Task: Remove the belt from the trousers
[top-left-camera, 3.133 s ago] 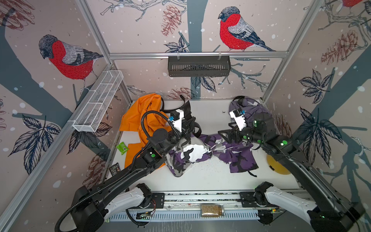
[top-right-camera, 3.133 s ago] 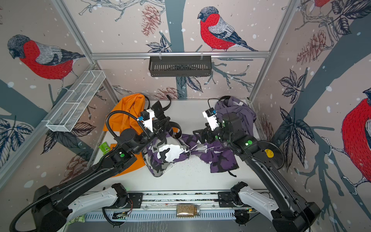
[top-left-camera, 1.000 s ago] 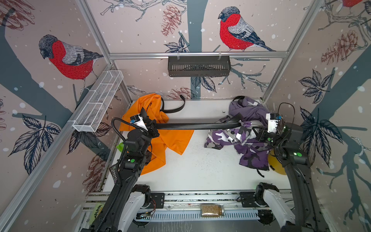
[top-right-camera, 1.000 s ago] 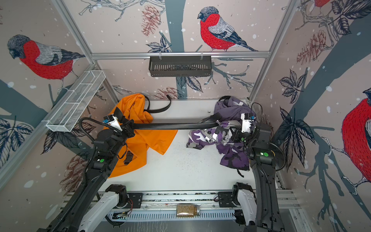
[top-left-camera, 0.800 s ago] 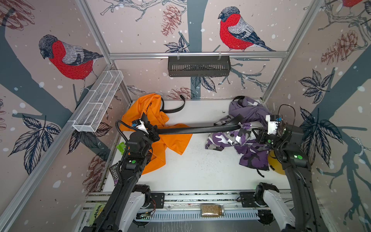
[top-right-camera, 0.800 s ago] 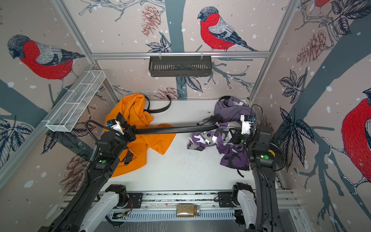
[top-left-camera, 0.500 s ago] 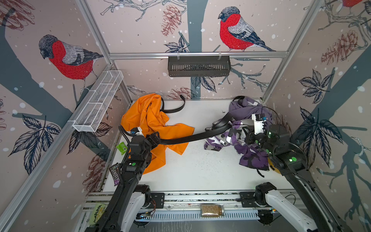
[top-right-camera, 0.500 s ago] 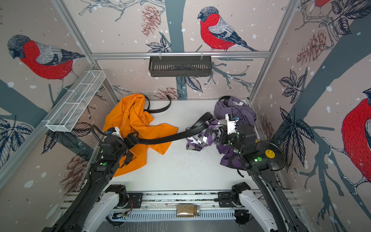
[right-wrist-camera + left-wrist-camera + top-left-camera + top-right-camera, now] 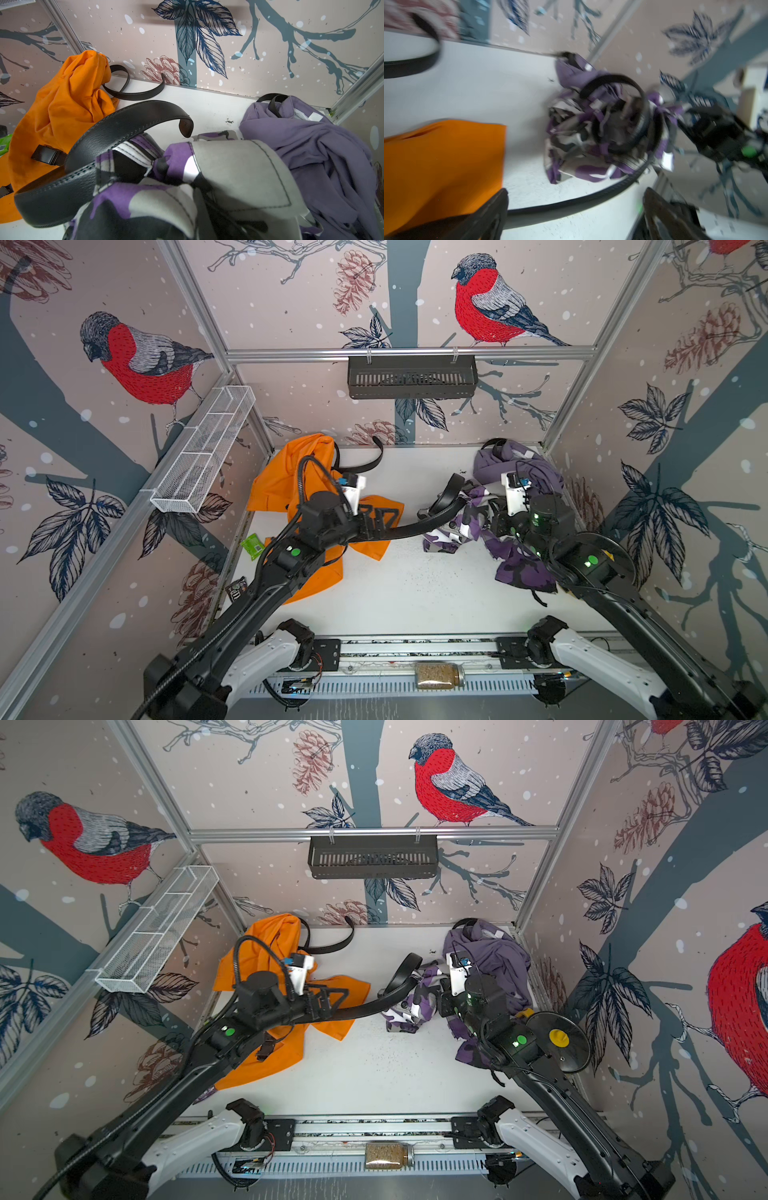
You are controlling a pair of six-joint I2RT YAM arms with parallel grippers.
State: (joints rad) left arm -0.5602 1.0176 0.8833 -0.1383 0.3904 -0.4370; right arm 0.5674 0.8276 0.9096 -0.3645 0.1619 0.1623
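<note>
The left gripper (image 9: 390,523) has its fingers (image 9: 497,209) spread wide. The black leather belt (image 9: 415,526) runs loose between them (not pinched) above the white worktop (image 9: 415,585) to the purple camouflage trousers (image 9: 442,536), where it curls through the bunched waist near the right wall. The right gripper (image 9: 496,522) is buried in that cloth, fingers clenched on it.
</note>
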